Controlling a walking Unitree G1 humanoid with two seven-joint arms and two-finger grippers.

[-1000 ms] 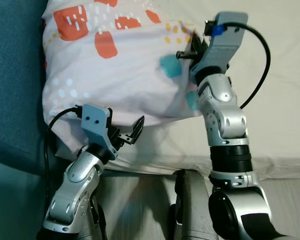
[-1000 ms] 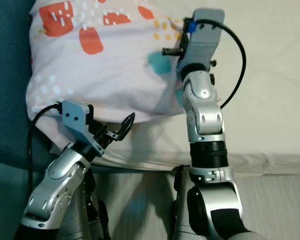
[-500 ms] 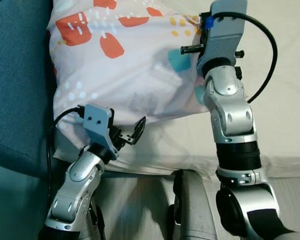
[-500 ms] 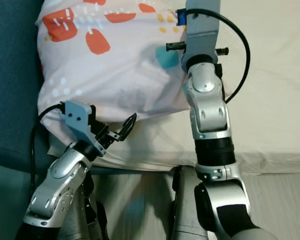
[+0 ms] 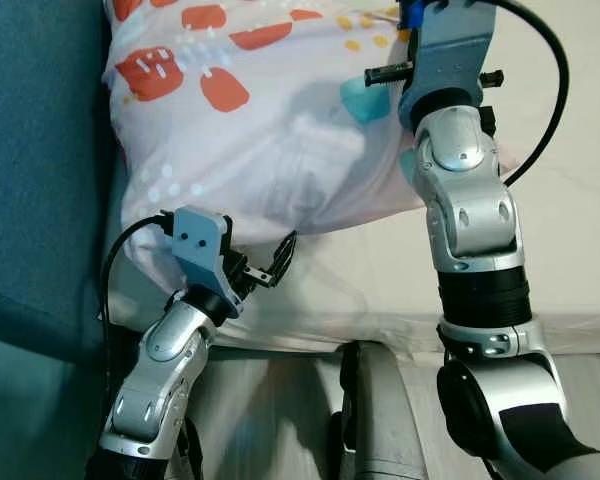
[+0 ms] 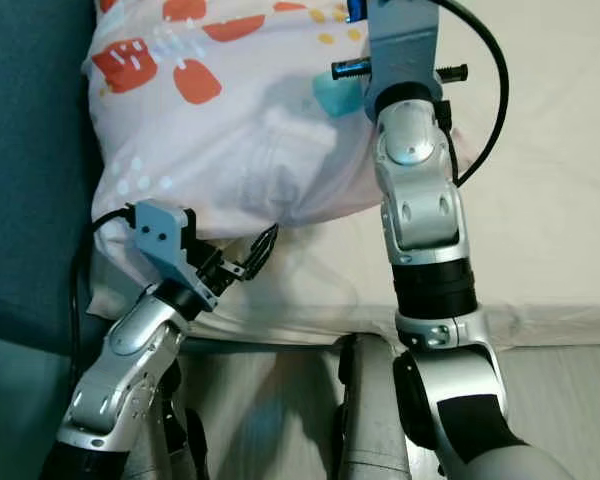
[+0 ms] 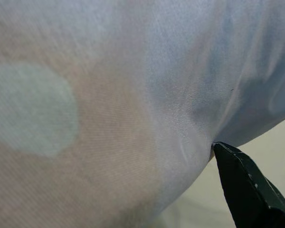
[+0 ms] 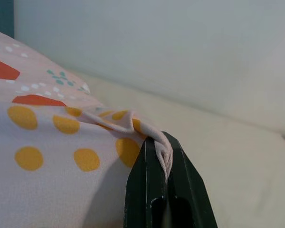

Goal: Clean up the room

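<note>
Holding now: I have the pillow (image 5: 280, 110) pinched at its right side edge by the right gripper (image 8: 167, 159), both black fingers (image 8: 142, 190) clamped on a twisted fold of the cover.
Left gripper (image 5: 278, 265): it sits at the near lower edge of the pillow; in the left wrist view one finger (image 7: 247, 190) touches the fabric, but I cannot tell whether the fingers are spread or closed.
Where the pillow is: on the cream bed sheet (image 5: 570, 220), its left side against the blue headboard (image 5: 40, 170), its near edge just short of the mattress front.
How it should handle: I judge it light and very soft; it bulges and creases freely, so it will sag and swing from any single point.
Slip risk: the cover looks smooth and thin, and a pinch may take fabric only while the filling shifts inside.
Where I would grip: corners or seam edges, one per claw, well apart, so the weight hangs evenly.
Care: fabric could tear or slide out if I jerk.
</note>
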